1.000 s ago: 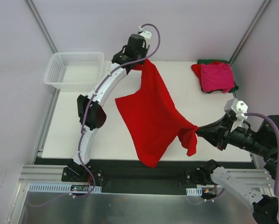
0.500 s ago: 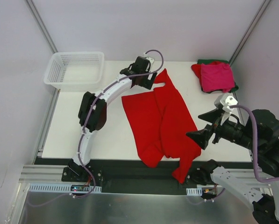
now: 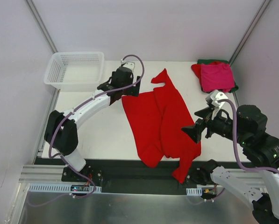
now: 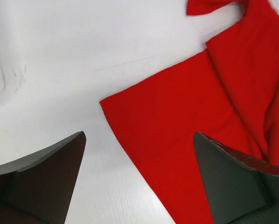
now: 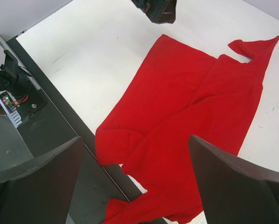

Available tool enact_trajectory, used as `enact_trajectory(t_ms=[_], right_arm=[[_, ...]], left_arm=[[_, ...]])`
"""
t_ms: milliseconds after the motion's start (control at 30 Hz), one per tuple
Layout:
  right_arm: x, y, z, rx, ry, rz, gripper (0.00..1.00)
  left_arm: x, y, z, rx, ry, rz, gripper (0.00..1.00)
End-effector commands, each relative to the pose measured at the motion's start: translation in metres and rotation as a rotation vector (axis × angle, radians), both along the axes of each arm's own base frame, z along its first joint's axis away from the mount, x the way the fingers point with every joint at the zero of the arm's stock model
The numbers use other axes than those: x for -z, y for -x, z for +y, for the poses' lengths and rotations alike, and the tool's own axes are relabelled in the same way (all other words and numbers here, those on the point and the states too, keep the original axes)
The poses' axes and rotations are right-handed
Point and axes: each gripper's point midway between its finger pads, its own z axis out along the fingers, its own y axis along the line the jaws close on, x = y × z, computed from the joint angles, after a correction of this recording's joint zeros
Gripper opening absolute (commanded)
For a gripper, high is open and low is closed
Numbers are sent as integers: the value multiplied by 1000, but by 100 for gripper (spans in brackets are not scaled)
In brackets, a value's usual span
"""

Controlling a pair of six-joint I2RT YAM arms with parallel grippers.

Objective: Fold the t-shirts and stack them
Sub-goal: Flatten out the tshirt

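A bright red t-shirt (image 3: 160,116) lies loosely spread and creased on the white table (image 3: 92,130), one end drooping over the near edge (image 3: 181,171). My left gripper (image 3: 122,94) hovers open over the shirt's far left corner (image 4: 176,121), nothing between its fingers (image 4: 46,177). My right gripper (image 3: 195,127) is open above the shirt's right side (image 5: 190,107), holding nothing. At the back right is a pile of folded t-shirts: magenta-pink (image 3: 217,77) on top, red (image 3: 196,70) and dark green (image 3: 207,61) showing beneath.
A white mesh basket (image 3: 74,70) stands at the table's back left corner. A black rail (image 5: 60,107) runs along the table's near edge. The left gripper's tip (image 5: 158,9) shows at the top of the right wrist view.
Both grippers opened and let go of the red shirt, which dropped from hanging between them onto the table. The left arm swung left and down; the right moved slightly left.
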Motion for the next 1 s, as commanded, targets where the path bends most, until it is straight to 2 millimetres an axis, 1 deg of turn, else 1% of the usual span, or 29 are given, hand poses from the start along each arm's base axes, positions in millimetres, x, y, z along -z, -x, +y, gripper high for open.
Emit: enact_trajectory(t_ms=[0, 33, 67, 133, 167, 233, 367, 500, 600, 700, 800, 900, 967], right_arm=[[-11, -7, 3, 15, -38, -39, 96], [-11, -6, 3, 14, -38, -36, 96], [-9, -6, 3, 18, -37, -32, 97], [-7, -6, 2, 22, -35, -28, 97], [-8, -6, 2, 24, -37, -28, 97], [-3, -7, 1, 29, -27, -18, 97], [1, -8, 1, 33, -19, -14, 97], [4, -11, 3, 31, -12, -11, 98], [4, -12, 4, 29, -9, -9, 98], [4, -12, 2, 34, -5, -13, 98], [4, -12, 1, 38, -4, -16, 98], [4, -11, -1, 44, -2, -16, 98], [5, -11, -1, 45, 0, -15, 98]], left_arm=[[41, -7, -1, -75, 10, 54, 99], [55, -11, 0, -94, 26, 88, 99], [58, -12, -6, -80, 57, 107, 99], [70, -18, -9, -101, 90, 131, 99], [75, -21, -5, -112, 104, 145, 99], [87, -23, -6, -114, 135, 177, 99], [96, -31, 8, -151, 118, 184, 99], [107, -36, 17, -172, 118, 205, 99], [120, -38, 18, -178, 112, 231, 99], [126, -40, 17, -179, 119, 248, 99], [142, -40, 18, -190, 126, 285, 98], [150, -43, 19, -198, 126, 299, 97], [150, -46, 19, -200, 132, 298, 96]])
